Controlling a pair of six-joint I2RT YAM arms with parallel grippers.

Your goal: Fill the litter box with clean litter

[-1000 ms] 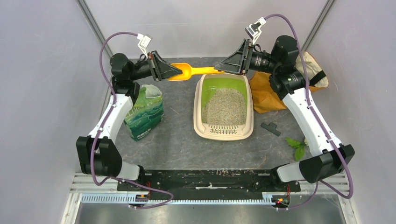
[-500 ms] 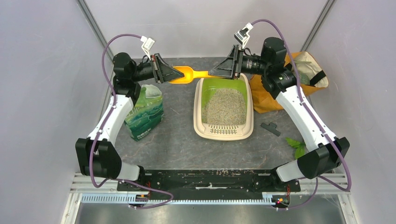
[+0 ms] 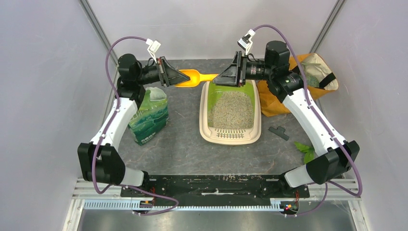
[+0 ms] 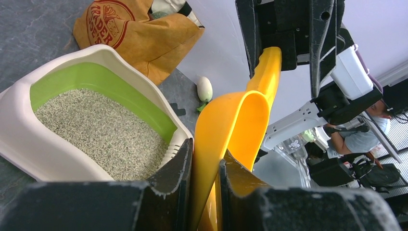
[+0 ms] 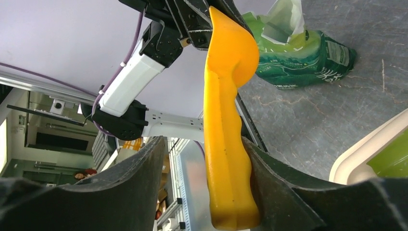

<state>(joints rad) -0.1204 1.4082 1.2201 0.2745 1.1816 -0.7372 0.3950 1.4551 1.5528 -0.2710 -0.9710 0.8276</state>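
The litter box (image 3: 206, 134) stands mid-table, beige rim, green inside, with the clean litter (image 3: 233, 109) spread in it. An orange scoop (image 3: 198, 77) hangs in the air behind its far left corner. My left gripper (image 3: 185, 76) is shut on the scoop's bowl end (image 4: 235, 120); its jaws (image 4: 207, 154) pinch the thin wall. My right gripper (image 3: 217, 79) is open around the scoop's handle (image 5: 226, 125). The handle rests against one finger (image 5: 269, 168), with a gap to the other. The box (image 4: 19, 139) and litter (image 4: 96, 130) also show in the left wrist view.
A green printed litter bag (image 3: 149, 115) stands open left of the box. An orange fabric bag (image 3: 298, 82) lies at the back right. A small black clip (image 3: 279, 132) and green leaves (image 3: 304, 149) lie right of the box.
My right gripper has moved left along the scoop's handle, closer to my left gripper. The left gripper and scoop have shifted only slightly.
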